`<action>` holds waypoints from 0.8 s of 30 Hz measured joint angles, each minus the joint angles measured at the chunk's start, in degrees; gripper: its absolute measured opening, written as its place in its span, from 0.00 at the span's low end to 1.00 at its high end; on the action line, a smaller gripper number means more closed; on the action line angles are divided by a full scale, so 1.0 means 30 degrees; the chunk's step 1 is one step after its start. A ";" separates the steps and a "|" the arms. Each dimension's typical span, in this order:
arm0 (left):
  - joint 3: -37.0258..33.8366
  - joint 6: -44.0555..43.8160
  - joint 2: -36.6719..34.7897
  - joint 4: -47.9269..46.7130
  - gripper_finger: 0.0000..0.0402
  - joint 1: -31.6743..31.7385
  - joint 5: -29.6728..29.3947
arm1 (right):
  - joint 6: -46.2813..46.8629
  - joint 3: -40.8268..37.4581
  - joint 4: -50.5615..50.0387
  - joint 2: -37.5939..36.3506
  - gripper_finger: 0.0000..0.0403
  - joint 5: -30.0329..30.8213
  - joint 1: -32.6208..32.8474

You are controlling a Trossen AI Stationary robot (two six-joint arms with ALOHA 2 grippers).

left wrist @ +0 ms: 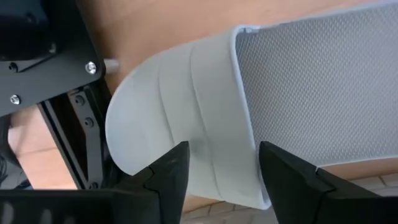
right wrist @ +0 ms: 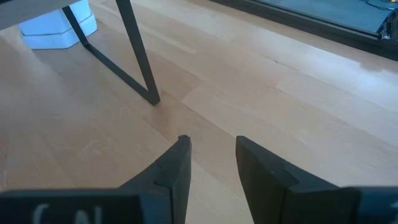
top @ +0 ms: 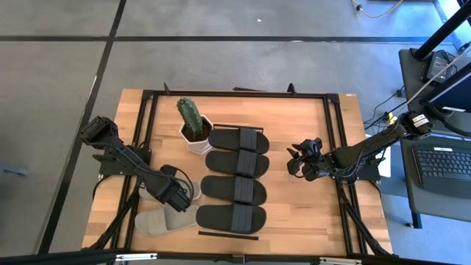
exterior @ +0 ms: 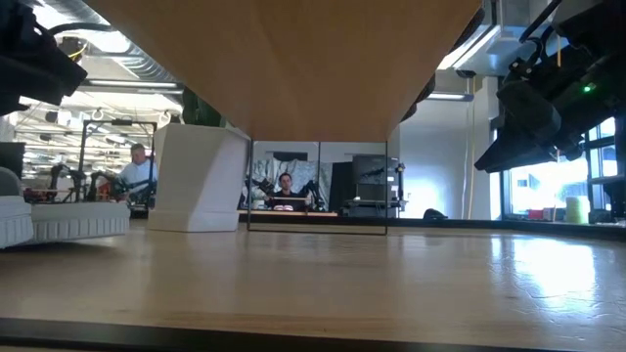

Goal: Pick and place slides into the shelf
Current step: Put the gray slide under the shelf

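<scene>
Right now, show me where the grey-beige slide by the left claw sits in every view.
High view: grey-beige slide at the table's front left, under the left claw.
Low view: its pale edge at the far left.
Left wrist view: fills the picture, strap between the open fingers.
Right wrist view: not in it.
Shared landmark: white cactus pot.

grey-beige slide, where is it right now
In the high view the grey-beige open-toe slide sandal lies at the table's front left, beside the nearest black slide, with the left hand open over its strap.
</scene>
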 joint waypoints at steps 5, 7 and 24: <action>-0.0337 0.0007 -0.0007 0.0012 0.37 0.0000 -0.0123 | -0.0003 0.0000 0.0000 0.0000 0.32 0.0000 0.0000; -0.0630 -0.0017 -0.0022 0.0164 0.33 0.0015 -0.0168 | -0.0003 0.0000 0.0000 0.0000 0.32 0.0000 0.0000; -0.0081 0.2004 -0.0015 -0.1710 0.02 0.0038 -0.1023 | -0.0003 0.0006 0.0000 0.0000 0.32 0.0007 0.0006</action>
